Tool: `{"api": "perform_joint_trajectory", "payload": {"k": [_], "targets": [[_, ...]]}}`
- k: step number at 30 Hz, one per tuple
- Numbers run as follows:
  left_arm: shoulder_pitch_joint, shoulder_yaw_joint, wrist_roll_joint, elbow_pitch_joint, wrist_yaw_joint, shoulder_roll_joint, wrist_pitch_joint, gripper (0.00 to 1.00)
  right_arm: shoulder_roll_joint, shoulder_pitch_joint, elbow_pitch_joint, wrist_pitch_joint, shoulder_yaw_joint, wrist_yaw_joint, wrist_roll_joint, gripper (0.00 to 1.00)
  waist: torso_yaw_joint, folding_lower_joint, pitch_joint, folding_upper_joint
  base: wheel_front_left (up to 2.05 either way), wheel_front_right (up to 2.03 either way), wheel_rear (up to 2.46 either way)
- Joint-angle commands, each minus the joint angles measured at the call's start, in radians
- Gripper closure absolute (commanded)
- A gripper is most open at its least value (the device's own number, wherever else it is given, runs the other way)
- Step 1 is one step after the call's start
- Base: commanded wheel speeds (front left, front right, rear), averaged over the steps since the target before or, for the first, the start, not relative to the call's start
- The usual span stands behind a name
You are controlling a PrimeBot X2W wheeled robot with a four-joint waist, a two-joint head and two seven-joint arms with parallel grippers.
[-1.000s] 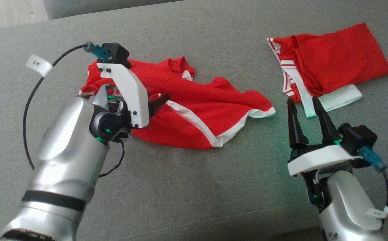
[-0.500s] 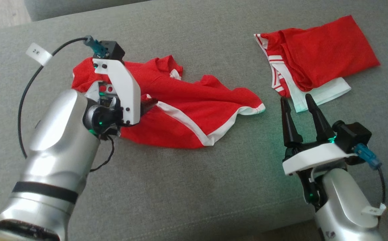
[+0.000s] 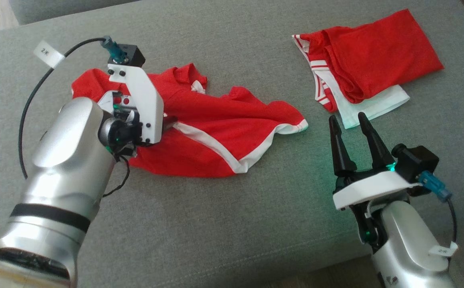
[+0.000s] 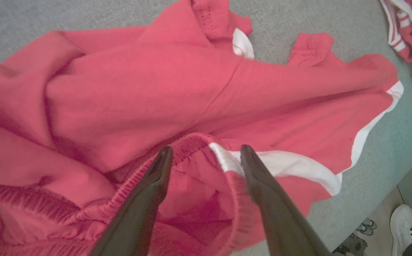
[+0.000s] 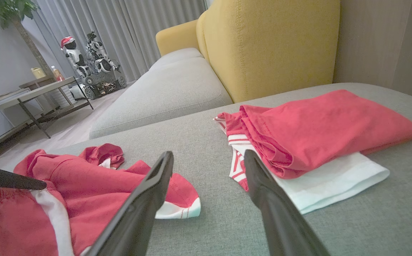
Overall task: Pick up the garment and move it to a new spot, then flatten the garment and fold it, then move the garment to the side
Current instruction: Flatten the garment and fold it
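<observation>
Left of frame: left gripper low over garment, fingers apart, straddling ribbed waistband fold; not yet clamped. Garment crumpled, left-centre of grey sofa. Step, by my reading: first pick-up. Next move calls for closing on waistband, lifting clear, carrying to bare patch at centre. Lower right: right gripper fingers apart, holding nothing, just below folded pile at upper right. Pile limits room that side; loose cloth may drag or bunch.
</observation>
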Motion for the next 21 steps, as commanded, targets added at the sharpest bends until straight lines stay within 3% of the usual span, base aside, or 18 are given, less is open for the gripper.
{"api": "perform_joint_trajectory", "payload": {"k": [1,2,3,4,5,6,7,13,21], "targets": [[-0.072,0.024,0.008,-0.019,-0.001,0.031,-0.003,0.0,0.0,-0.045,-0.029,-0.011,0.025,-0.001,0.009,0.0,-0.004,-0.0001,0.003,0.0,0.0,0.0,0.0],[-0.074,0.022,0.007,-0.014,-0.004,0.029,0.002,0.35,0.0,-0.046,-0.029,-0.011,0.025,-0.001,0.011,0.0,-0.006,-0.0001,0.005,0.0,0.0,0.0,0.0],[-0.077,0.018,0.006,-0.01,-0.006,0.028,0.007,0.56,0.0,-0.046,-0.029,-0.011,0.024,-0.001,0.012,0.0,-0.007,-0.0001,0.006,0.0,0.0,0.0,0.0],[-0.079,0.015,0.005,-0.006,-0.009,0.027,0.01,0.69,0.0,-0.047,-0.028,-0.011,0.022,-0.001,0.012,0.0,-0.007,-0.0001,0.006,0.0,0.0,0.0,0.0],[-0.08,0.013,0.003,-0.002,-0.011,0.025,0.015,0.93,0.0,-0.047,-0.028,-0.011,0.02,-0.001,0.012,0.0,-0.006,-0.0001,0.007,0.0,0.0,0.0,0.0],[-0.08,0.013,0.003,-0.002,-0.011,0.025,0.015,0.93,0.0,-0.047,-0.028,-0.011,0.02,-0.001,0.012,0.0,-0.006,-0.0001,0.007,0.0,0.0,0.0,0.0],[-0.08,0.01,0.001,0.002,-0.013,0.024,0.02,1.0,0.0,-0.047,-0.028,-0.011,0.018,-0.001,0.012,0.0,-0.005,-0.0001,0.007,0.0,0.0,0.0,0.0],[-0.079,0.006,-0.018,0.002,-0.028,0.015,0.021,1.0,0.0,-0.046,-0.023,-0.011,-0.01,-0.001,0.004,0.0,0.02,-0.0001,-0.005,0.0,0.0,0.0,0.0],[-0.047,0.033,-0.079,-0.053,-0.048,0.003,-0.04,1.0,0.0,-0.03,-0.004,-0.011,-0.041,-0.001,-0.019,0.0,0.106,-0.0001,-0.056,0.0,0.0,0.0,0.0]]}}
